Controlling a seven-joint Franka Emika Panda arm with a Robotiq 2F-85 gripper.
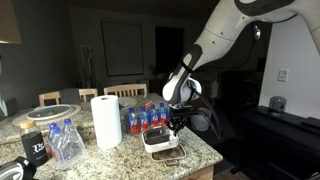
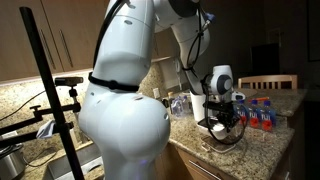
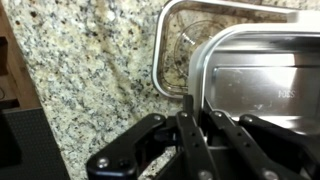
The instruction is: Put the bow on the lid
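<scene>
Gripper [image 3: 198, 122] is clenched on the bow's [image 3: 262, 85] near wall, fingers [image 3: 186, 128] pinching the rim, one inside & one outside as far as the wrist view shows. Bow sits partly over the lid [image 3: 186, 40], which lies flat on the counter [image 3: 90, 70]; can't tell if the bow's base touches it. Lid pokes out past the bow on one side, so the two aren't lined up yet. Judgement: the step in hand is align & lower. To do it well, hold the pinch firm, b/c a one-wall grip lets the tub tilt. Shift the bow sideways till its corners sit over the lid's corners, level it, then lower it straight down inside the raised rim. No dragging, since the light lid will prob. slide on the granite. Release only once the base sits flat. Bottles [image 1: 145, 117] stand near, so mind the wrist.
</scene>
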